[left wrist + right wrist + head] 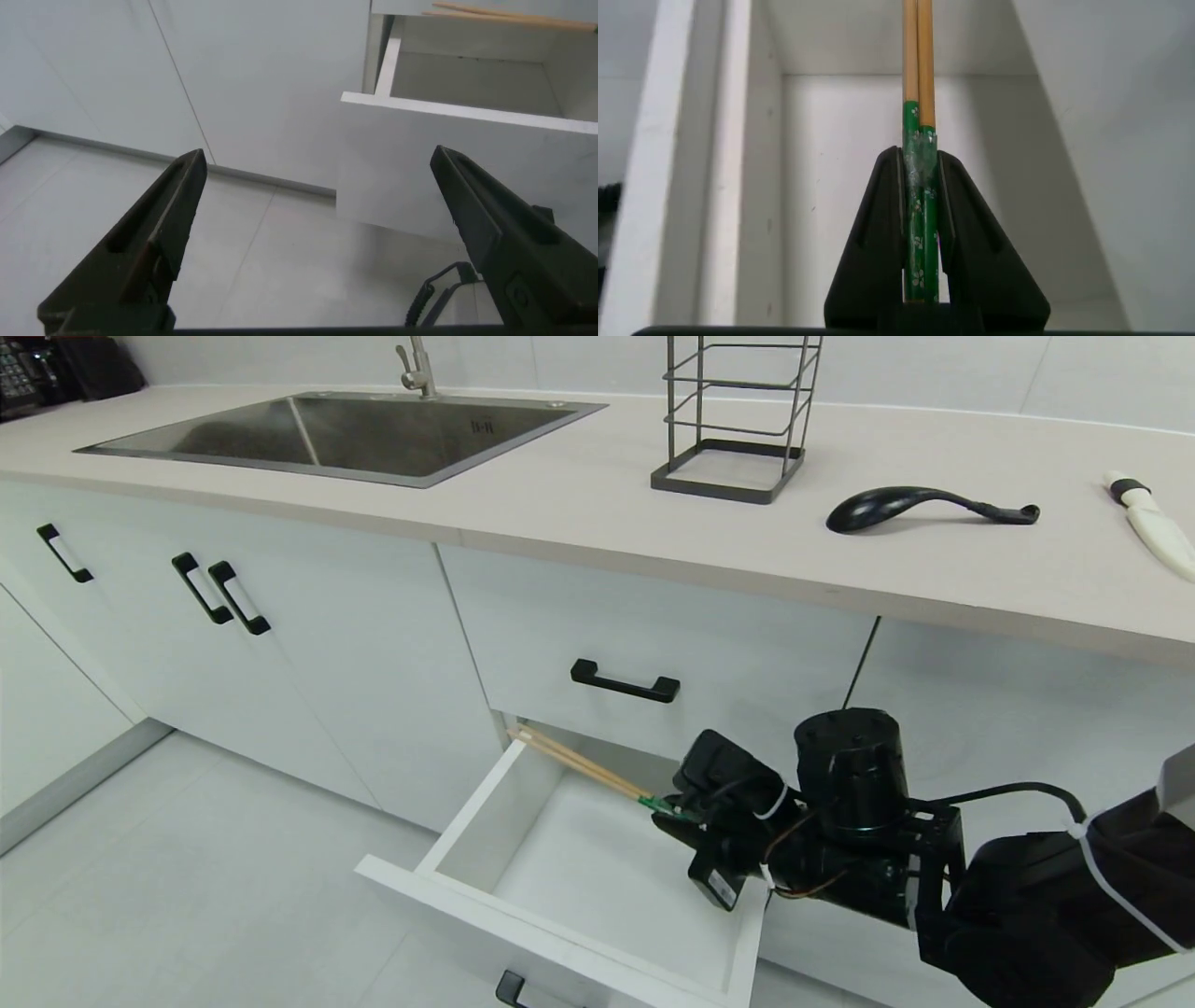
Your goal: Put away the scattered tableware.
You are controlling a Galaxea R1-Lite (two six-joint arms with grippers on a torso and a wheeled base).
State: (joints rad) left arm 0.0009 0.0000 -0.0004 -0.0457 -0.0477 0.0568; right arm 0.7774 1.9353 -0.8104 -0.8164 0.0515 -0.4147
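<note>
My right gripper [680, 814] is shut on a pair of wooden chopsticks [577, 763] with green ends, holding them over the open white drawer [560, 919] below the counter. In the right wrist view the chopsticks [918, 112] run straight out from between the fingers [878, 233], their tips toward the drawer's left side wall. A black spoon [920, 508] and a white-handled knife [1153, 523] lie on the countertop at the right. My left gripper [318, 243] hangs open above the floor, with the drawer's front [467, 112] beyond it.
A wire rack [738, 415] stands on the counter behind the spoon. A steel sink [345, 434] with a tap sits at the left. Closed cabinet doors with black handles [219, 597] line the left; another drawer with a black handle [624, 683] is above the open one.
</note>
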